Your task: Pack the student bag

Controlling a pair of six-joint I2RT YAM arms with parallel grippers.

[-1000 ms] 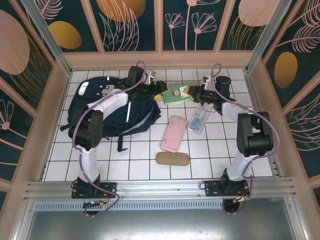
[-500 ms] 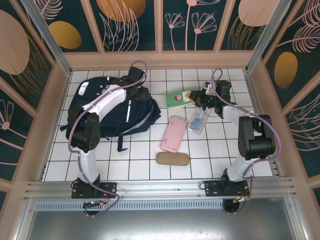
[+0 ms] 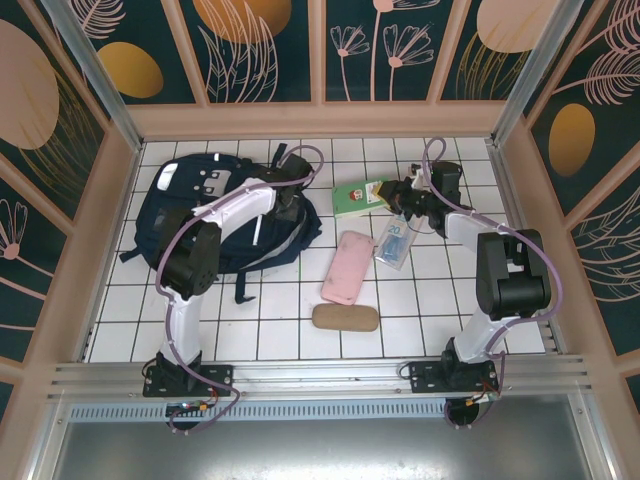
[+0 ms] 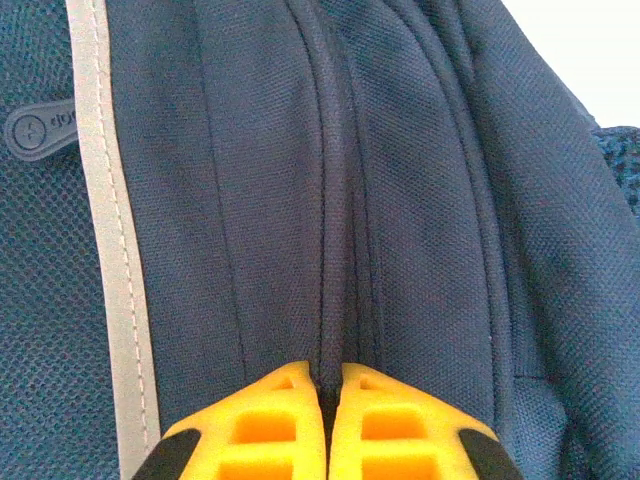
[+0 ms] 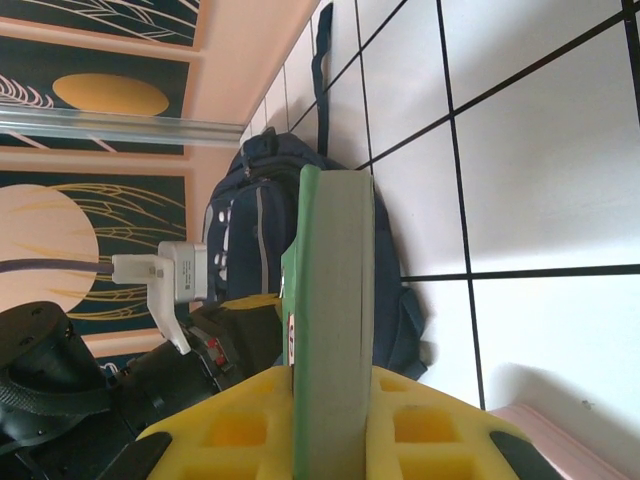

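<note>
Mostly cropped, the left gripper point(image 4: 326, 378), open before, now sits closed at the student bag point(image 4: 430, 200) seam, perhaps pinching it; the right gripper point(image 5: 333, 378) clamps a green book point(image 5: 335, 270) edge-on.

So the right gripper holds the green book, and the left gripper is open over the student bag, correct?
Not quite: the left gripper is shut at a seam of the student bag, as the left wrist view shows. The right gripper does hold the green book.
</note>
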